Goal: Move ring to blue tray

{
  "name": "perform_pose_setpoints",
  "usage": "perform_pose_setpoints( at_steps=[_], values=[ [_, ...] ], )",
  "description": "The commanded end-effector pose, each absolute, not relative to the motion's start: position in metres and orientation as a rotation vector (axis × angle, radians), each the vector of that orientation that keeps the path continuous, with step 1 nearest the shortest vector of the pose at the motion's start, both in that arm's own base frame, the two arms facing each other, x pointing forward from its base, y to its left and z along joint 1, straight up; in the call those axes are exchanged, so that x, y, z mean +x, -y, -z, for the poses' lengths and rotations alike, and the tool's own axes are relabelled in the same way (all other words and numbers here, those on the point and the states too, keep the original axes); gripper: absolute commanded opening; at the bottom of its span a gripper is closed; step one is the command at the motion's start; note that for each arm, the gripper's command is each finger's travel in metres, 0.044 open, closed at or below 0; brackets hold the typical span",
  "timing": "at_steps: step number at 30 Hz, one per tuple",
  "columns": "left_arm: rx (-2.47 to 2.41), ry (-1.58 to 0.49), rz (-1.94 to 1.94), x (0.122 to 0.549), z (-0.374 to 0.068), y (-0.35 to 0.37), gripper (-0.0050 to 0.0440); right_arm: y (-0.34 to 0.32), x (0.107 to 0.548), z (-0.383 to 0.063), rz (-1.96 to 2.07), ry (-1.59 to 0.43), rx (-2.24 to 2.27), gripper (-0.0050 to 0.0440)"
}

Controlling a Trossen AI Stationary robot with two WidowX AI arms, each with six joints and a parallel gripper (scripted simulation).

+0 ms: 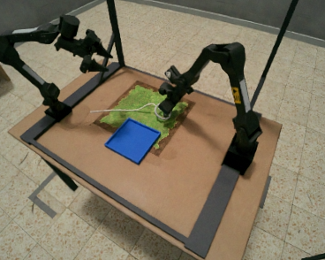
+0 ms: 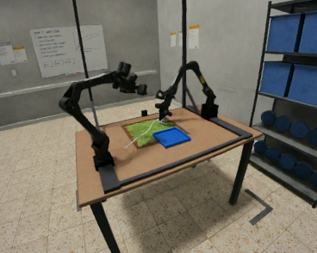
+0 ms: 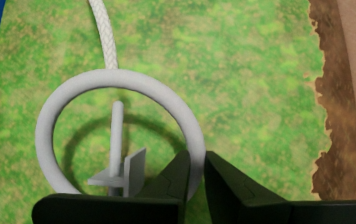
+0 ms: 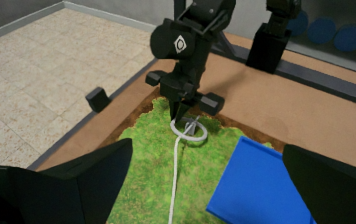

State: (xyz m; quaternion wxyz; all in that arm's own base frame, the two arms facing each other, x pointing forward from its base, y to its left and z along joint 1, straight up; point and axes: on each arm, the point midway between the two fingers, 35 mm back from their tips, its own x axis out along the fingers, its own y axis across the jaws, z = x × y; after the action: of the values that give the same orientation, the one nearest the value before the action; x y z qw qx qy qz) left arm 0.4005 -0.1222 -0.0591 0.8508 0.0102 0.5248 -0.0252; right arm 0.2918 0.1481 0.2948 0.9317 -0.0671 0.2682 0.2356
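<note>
A white ring [image 3: 119, 135] with a white rope [image 3: 104, 32] tied to it hangs around a thin grey stake [image 3: 116, 145] on the green grass mat [image 1: 139, 106]. My left gripper [image 3: 195, 157] is shut on the ring's rim and holds it a little above the mat, with the stake still inside the ring. The same grip shows in the top view [image 1: 164, 110] and in the right wrist view [image 4: 181, 115]. The blue tray [image 1: 132, 140] lies flat at the mat's near edge, empty. My right gripper [image 1: 97, 57] is open and empty, raised high at the far side.
The rope [image 1: 122, 110] trails across the mat away from the ring. Dark frame strips [image 1: 212, 208] run along the table's edges, with upright poles at the back. The tray also shows in the right wrist view [image 4: 259, 180].
</note>
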Motion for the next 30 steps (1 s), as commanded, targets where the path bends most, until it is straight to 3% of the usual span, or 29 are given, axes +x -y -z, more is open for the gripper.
perform_pose_setpoints(
  at_steps=[1,16,30],
  values=[
    [0.004,-1.049,0.059,0.411,0.039,0.126,0.0002,-0.148,0.291,-0.302,-0.485,-0.528,-0.135,0.0440],
    [0.007,-1.059,0.057,0.383,0.043,0.123,0.0002,-0.148,0.291,-0.302,-0.485,-0.528,-0.135,0.0440],
    [0.004,-1.052,0.058,0.385,0.040,0.124,0.0002,-0.148,0.291,-0.302,-0.485,-0.528,-0.135,0.0440]
  ],
)
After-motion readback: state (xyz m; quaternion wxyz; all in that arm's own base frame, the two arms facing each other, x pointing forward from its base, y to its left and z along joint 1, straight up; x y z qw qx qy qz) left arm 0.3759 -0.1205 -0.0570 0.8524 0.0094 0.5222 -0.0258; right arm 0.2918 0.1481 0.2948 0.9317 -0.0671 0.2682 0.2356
